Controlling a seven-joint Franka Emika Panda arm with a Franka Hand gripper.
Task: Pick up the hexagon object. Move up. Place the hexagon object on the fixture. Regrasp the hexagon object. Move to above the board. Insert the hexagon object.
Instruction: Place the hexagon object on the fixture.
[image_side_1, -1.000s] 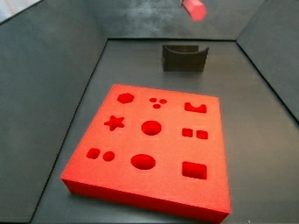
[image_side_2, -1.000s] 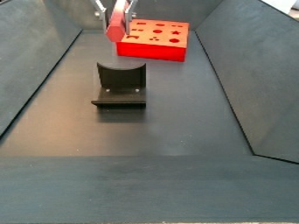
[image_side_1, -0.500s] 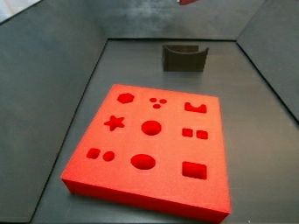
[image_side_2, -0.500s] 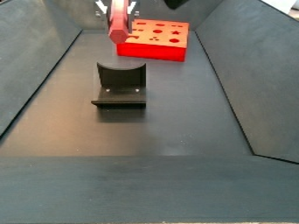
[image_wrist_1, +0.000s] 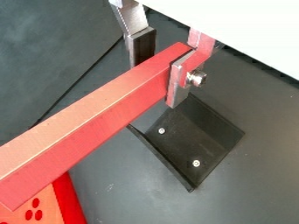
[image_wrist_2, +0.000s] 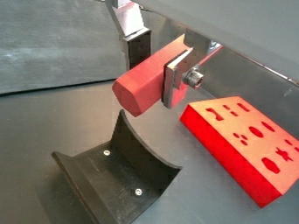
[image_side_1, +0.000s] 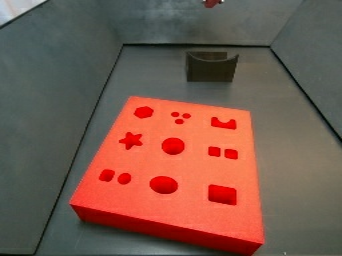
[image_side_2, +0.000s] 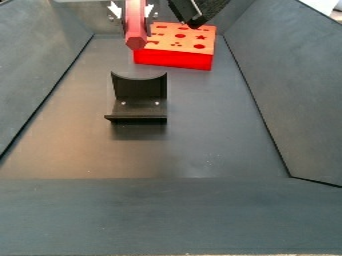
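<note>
My gripper (image_wrist_1: 160, 63) is shut on the hexagon object (image_wrist_1: 93, 131), a long salmon-red bar, gripped near one end across its flat sides. Both wrist views show the bar between the silver fingers (image_wrist_2: 174, 77). The fixture (image_wrist_2: 117, 171), a dark block with a U-shaped notch, stands on the floor below the bar and apart from it. In a side view the gripper (image_side_2: 130, 8) hangs high with the bar (image_side_2: 134, 35) over the fixture (image_side_2: 136, 97). The board (image_side_1: 134, 205) lies flat; only the bar's tip (image_side_1: 210, 3) shows at that view's top edge.
Dark sloping walls enclose the grey floor on both sides (image_side_2: 267, 90). The board (image_side_2: 174, 60) lies beyond the fixture in a side view. In the wrist views the board (image_wrist_2: 228, 166) lies beside the fixture (image_wrist_1: 193, 144).
The gripper has turned with the hexagon object: in a side view the bar's end has slid up until only its tip shows. Board and fixture have not moved.
</note>
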